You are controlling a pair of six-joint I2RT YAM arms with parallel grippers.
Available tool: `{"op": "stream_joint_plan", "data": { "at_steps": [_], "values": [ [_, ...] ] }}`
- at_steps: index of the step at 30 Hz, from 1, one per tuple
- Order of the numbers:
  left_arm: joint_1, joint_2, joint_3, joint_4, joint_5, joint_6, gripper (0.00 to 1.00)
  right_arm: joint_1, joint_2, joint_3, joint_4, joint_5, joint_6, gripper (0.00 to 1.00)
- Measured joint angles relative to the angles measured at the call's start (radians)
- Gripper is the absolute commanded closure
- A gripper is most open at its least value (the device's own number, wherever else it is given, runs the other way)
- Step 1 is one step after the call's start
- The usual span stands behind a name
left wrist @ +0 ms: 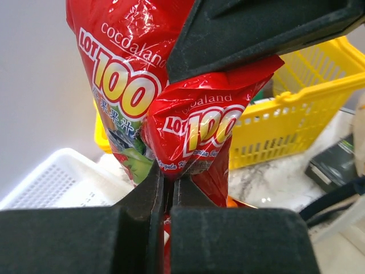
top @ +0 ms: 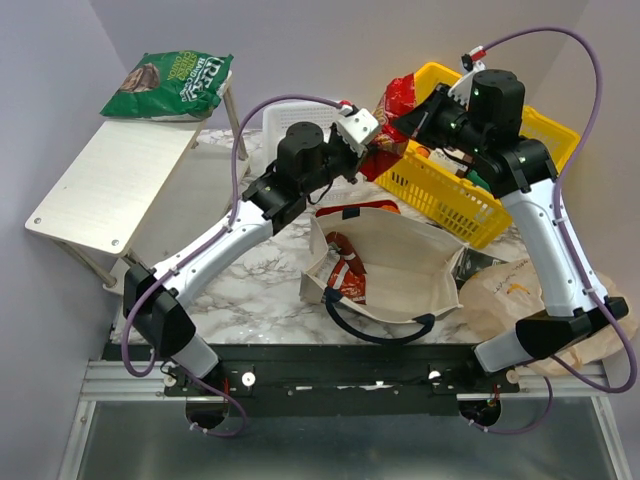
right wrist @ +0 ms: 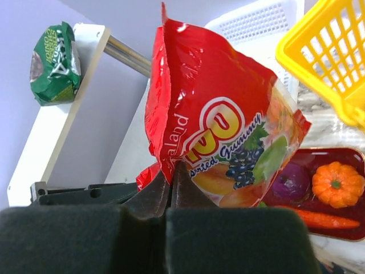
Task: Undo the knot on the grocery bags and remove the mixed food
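1. Left gripper (left wrist: 168, 188): its jaws are pressed together with barely a sliver between them. They pinch the lower edge of the red snack packet (left wrist: 197, 134).
2. Right gripper (right wrist: 171, 185): its jaws are likewise closed tight, clamped on one edge of a red packet. In the left wrist view its black finger (left wrist: 256, 28) covers the packet's upper end.
3. Red snack packet: we see one, folded, in the left wrist view. It hangs in the air between the two grippers, off the table and beside the near rim of the yellow basket (top: 450, 195).
4. Canvas tote (top: 400, 255): it lies open on the marble table (top: 260, 290), with its navy handles toward the arm bases. We see another red packet (top: 345, 278) inside it.
5. Plastic bag (top: 505, 290): it sits crumpled at the table's right edge, partly behind the right arm. We cannot make out the knot.
6. Green snack bag (top: 170, 85): it rests on the white side shelf (top: 100, 185) at far left, well apart from both grippers.
7. Red tray (right wrist: 336, 157): it holds a purple onion (right wrist: 291, 182), a small pumpkin (right wrist: 337, 184) and a carrot (right wrist: 325, 220).
8. White basket (right wrist: 256, 23): it stands behind the raised packet.
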Motion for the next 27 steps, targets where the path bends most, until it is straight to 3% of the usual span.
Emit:
{"op": "stream_joint_plan", "data": {
  "at_steps": [4, 6, 14, 22, 27],
  "values": [
    [0.032, -0.031, -0.035, -0.034, 0.072, -0.018, 1.0, -0.022, -0.014, -0.025, 0.012, -0.064, -0.032, 0.24],
    [0.054, -0.053, -0.049, -0.076, 0.089, -0.012, 1.0, -0.051, -0.028, -0.026, 0.027, -0.124, -0.063, 0.18],
    [0.187, -0.23, -0.124, -0.198, 0.087, 0.064, 1.0, -0.219, -0.101, -0.039, 0.108, -0.291, -0.116, 0.16],
    [0.219, -0.442, -0.319, -0.184, -0.139, 0.286, 1.0, -0.227, -0.132, -0.113, 0.125, -0.328, -0.158, 0.15],
    [0.296, -0.457, -0.462, -0.196, -0.262, 0.354, 1.0, -0.232, -0.141, -0.146, 0.126, -0.331, -0.187, 0.15]
  ]
}}
